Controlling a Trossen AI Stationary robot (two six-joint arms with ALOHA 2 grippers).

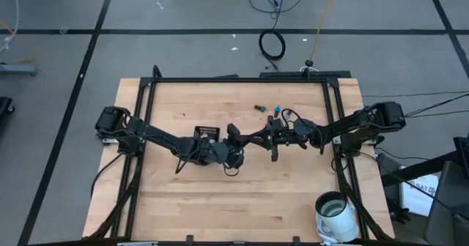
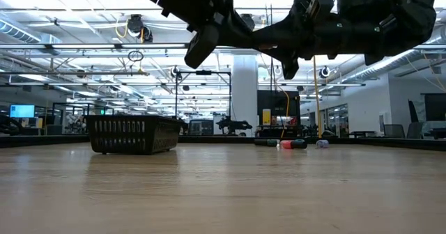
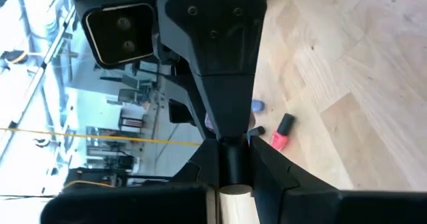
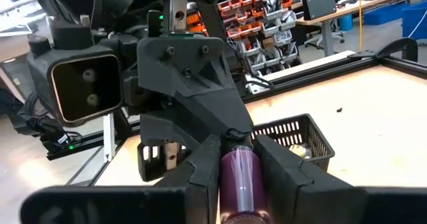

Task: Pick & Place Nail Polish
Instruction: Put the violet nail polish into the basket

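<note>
Black basket (image 1: 207, 133) sitting left of centre on worktop (image 1: 220, 206).

Left hand (image 3: 232, 159) clenching, seemingly on cap end of purple nail polish bottle (image 4: 239, 174), mid-air above worktop centre. Right hand (image 4: 238, 151) gripping same bottle's body.

Risk: one hand letting go while other's thin cap grip is slipping, so bottle is dropping and rolling.

Loose bottles (image 1: 277, 109) lying far of hands. Near half offering open room.

place: workshop hall | signs: parts bins (image 4: 250, 7), ceiling pipes (image 2: 83, 49), workbenches (image 4: 347, 14)
</note>
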